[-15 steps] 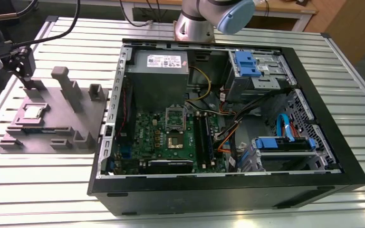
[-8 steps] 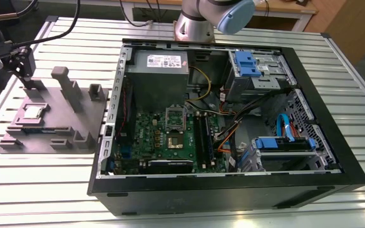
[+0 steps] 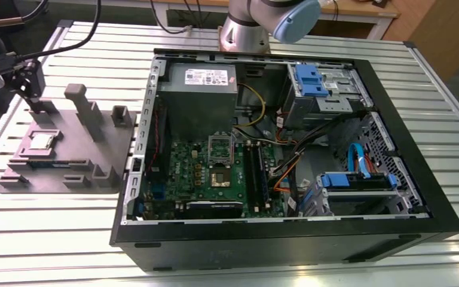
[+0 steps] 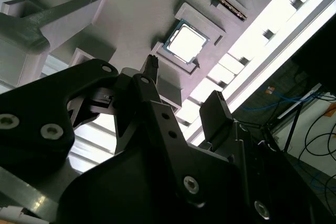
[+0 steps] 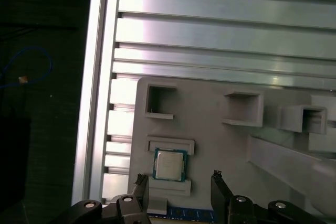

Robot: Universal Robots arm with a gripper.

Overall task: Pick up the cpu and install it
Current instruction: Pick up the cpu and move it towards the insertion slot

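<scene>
The cpu (image 3: 40, 142) is a small square chip with a silvery top. It lies flat in a shallow pocket of the grey moulded tray (image 3: 94, 152) at the exterior view's left. My gripper (image 3: 33, 103) hangs above that tray, a little behind the chip. In both wrist views the cpu (image 5: 169, 164) (image 4: 186, 43) sits in its pocket beneath the gripper (image 5: 178, 179) (image 4: 184, 82). The black fingers stand apart on either side of the chip, well above it, with nothing between them. The metal-framed socket (image 3: 220, 177) sits on the green motherboard inside the case.
The open black computer case (image 3: 293, 239) fills the middle and right of the slatted metal table (image 3: 54, 239). Inside are a grey power supply (image 3: 201, 89), blue drive bays (image 3: 317, 81) and loose cables (image 3: 289, 170). Upright posts (image 3: 82, 107) rise from the tray.
</scene>
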